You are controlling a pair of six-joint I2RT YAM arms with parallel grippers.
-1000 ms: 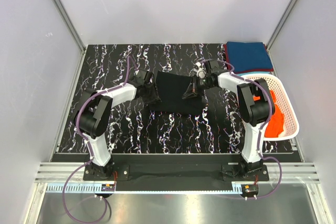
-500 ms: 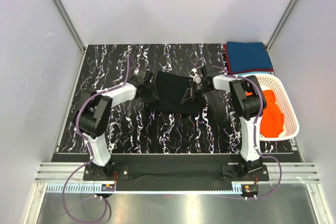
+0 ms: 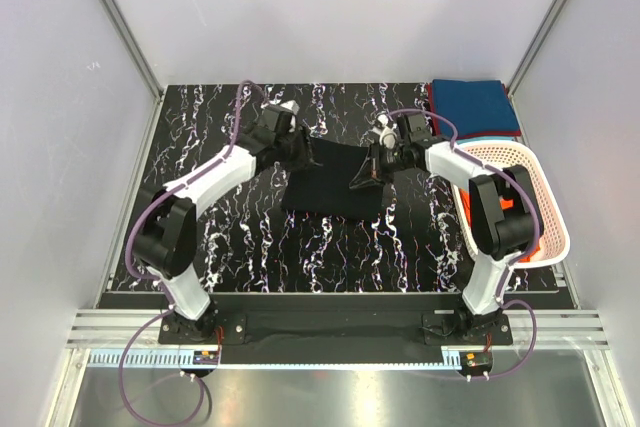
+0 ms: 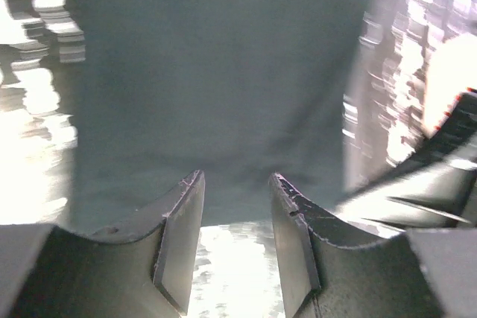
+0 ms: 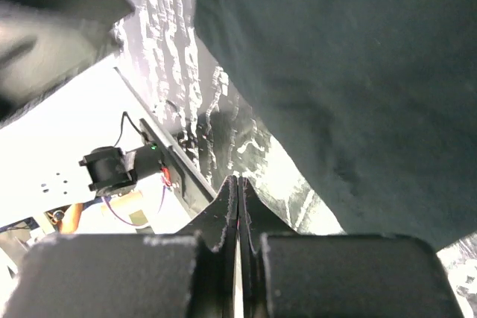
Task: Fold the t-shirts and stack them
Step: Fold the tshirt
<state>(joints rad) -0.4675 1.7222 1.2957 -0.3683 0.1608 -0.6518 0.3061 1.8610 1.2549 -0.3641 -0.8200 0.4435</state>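
A black t-shirt (image 3: 335, 182) lies folded flat mid-table and fills the left wrist view (image 4: 216, 80). My left gripper (image 3: 303, 154) hovers at its far left corner, jaws open (image 4: 235, 184) with only bright table between them. My right gripper (image 3: 362, 179) rests over the shirt's right side. It is shut (image 5: 238, 181) with nothing in it, and the black shirt (image 5: 350, 72) spreads just beyond its tips. A teal-blue t-shirt (image 3: 475, 109) lies folded on a dark red one (image 3: 430, 105) at the back right. An orange t-shirt (image 3: 528, 215) sits in the basket.
A white lattice basket (image 3: 553, 219) stands at the table's right edge, partly under my right arm. Grey walls close in the left, right and back of the black marbled table (image 3: 230, 237).
My left arm swung from the shirt's left edge toward the back, now at its far left corner. My right gripper stayed at the shirt's right side, and its elbow swung out over the basket.
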